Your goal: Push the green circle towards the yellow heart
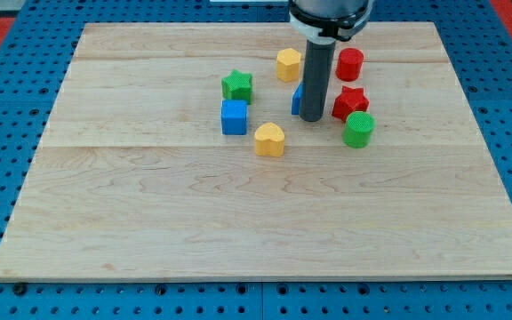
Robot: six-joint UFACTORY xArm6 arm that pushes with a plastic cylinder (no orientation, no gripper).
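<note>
Green circular plastic block (pixel 358 129) is sitting just right of my tip (pixel 312 118), below the red star block (pixel 349 102). Yellow heart-shaped block (pixel 269 140) is lying down-left of my tip. My bare rod is grasping nothing, touching neither.

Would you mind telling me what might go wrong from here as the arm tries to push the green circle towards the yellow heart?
1. My tip sits to the view's left of the green circle, between it and the yellow heart; pushing from here would likely send the circle away.
2. The red star touches or nearly touches the circle, so circling round could knock it.
3. A blue block half hidden behind the rod may get dragged.
</note>
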